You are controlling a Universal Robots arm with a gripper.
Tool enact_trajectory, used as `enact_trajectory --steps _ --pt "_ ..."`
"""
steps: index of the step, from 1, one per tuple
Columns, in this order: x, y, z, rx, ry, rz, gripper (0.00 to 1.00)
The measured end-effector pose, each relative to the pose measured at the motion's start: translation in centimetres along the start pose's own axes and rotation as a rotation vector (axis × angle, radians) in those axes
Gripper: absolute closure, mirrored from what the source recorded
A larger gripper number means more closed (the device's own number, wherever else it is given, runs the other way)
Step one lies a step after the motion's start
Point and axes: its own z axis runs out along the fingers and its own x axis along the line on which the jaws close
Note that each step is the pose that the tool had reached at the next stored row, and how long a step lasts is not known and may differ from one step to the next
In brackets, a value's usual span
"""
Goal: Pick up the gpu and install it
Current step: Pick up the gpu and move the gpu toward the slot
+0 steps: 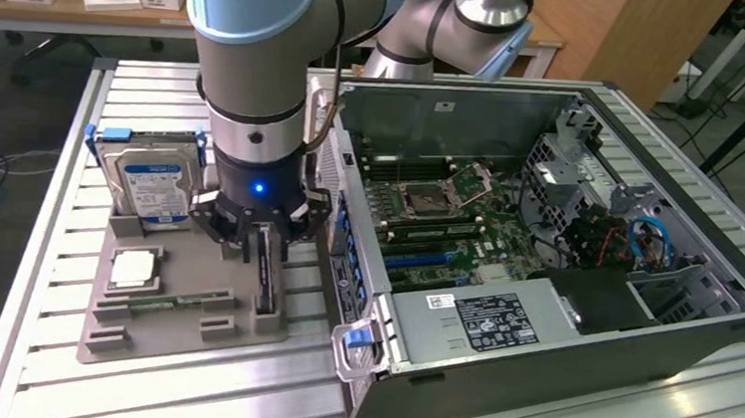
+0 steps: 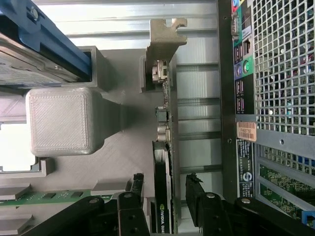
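Tool (image 2: 165,192) spread wide; I see its fingers (image 2: 195,189) straddling the gpu (image 2: 163,147), standing on edge beside the computer case (image 1: 578,315).

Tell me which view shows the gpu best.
The wrist view: the gpu stands on edge, bracket to label, straddled by the open gripper. In the exterior view it is a dark sliver under the gripper.

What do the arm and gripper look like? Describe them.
The arm is a thick grey tube with pale blue caps, a black cable alongside and a blue light near the wrist. The gripper is black, with blocky black fingers.
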Motion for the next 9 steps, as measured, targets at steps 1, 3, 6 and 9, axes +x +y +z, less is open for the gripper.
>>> enact_trajectory --steps 1,3,6,9 --pt "0.00 0.00 0.00 0.0000 0.0000 0.000 0.53" --pt "0.00 0.00 0.00 0.0000 0.0000 0.000 0.53" --pt "0.00 0.00 0.00 0.0000 0.0000 0.000 0.54" --pt "0.00 0.00 0.00 0.0000 0.0000 0.000 0.61"
